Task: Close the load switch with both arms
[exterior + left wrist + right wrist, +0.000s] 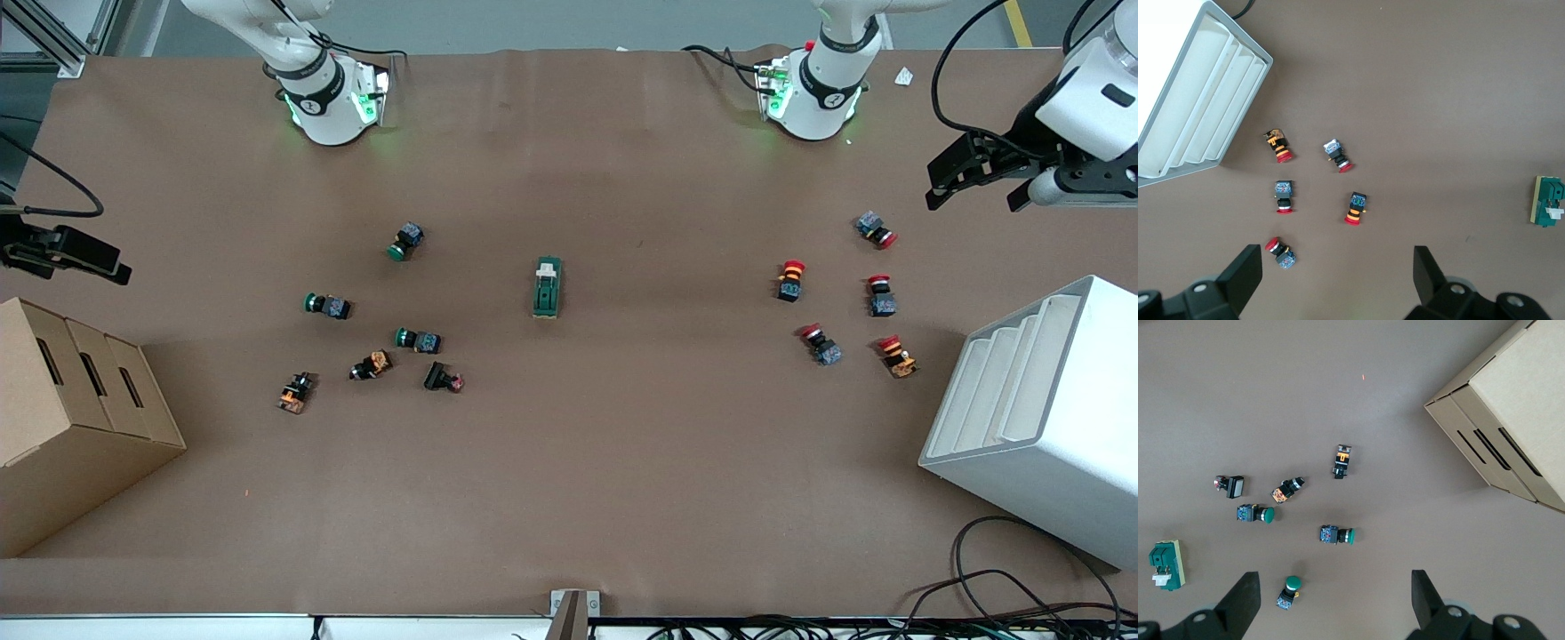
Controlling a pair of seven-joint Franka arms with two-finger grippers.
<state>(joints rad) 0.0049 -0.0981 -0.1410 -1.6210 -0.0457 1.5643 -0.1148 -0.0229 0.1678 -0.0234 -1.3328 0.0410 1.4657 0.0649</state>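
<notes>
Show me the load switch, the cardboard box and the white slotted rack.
load switch (548, 287), front view, on its dark green body.
cardboard box (53, 418), front view, on its top face.
white slotted rack (1080, 418), front view, on its plain white top panel.

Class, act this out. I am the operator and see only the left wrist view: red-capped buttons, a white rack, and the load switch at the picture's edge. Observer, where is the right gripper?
Observer: The right gripper is open, over the table beside a cardboard box at the right arm's end.
Operator: What lies between it and the load switch?
Observer: A loose group of push buttons, three of them green-capped.
Operator: Is the switch free?
Observer: Yes. The load switch lies mid-table between the two button groups, with nothing touching it. The left gripper is also open, above the white rack.
</notes>
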